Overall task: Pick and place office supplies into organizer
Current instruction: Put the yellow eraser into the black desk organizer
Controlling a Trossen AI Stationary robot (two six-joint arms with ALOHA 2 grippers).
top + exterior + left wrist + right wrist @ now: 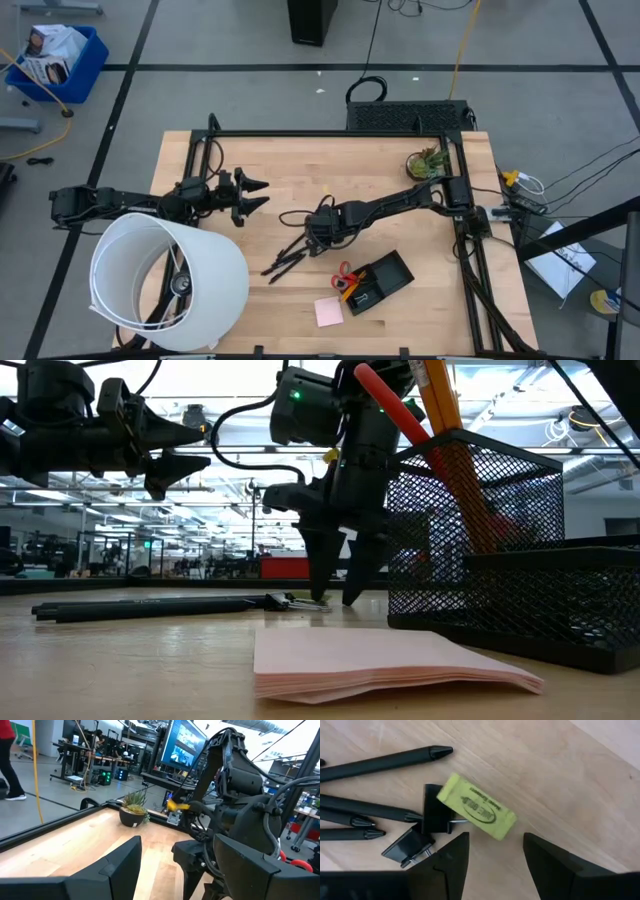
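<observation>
My right gripper (318,236) hangs open at the table's middle, fingers pointing down, tips close above the wood (338,598). In the right wrist view a yellow eraser (476,813) lies flat just ahead of the open fingers (495,847), beside two small black clips (434,815) and several black pens (380,762). The pens (285,258) lie flat on the table. The black mesh organizer (385,280) holds red-handled scissors (392,405) and orange pencils (440,400) standing upright. The pink pad (328,312) lies flat near it. My left gripper (250,195) waits open, raised.
A large white lampshade-like cylinder (165,280) lies on the table's near left part beside the left arm. A small potted plant (428,163) stands at the far right corner. Bare wood shows between the pens and the far edge.
</observation>
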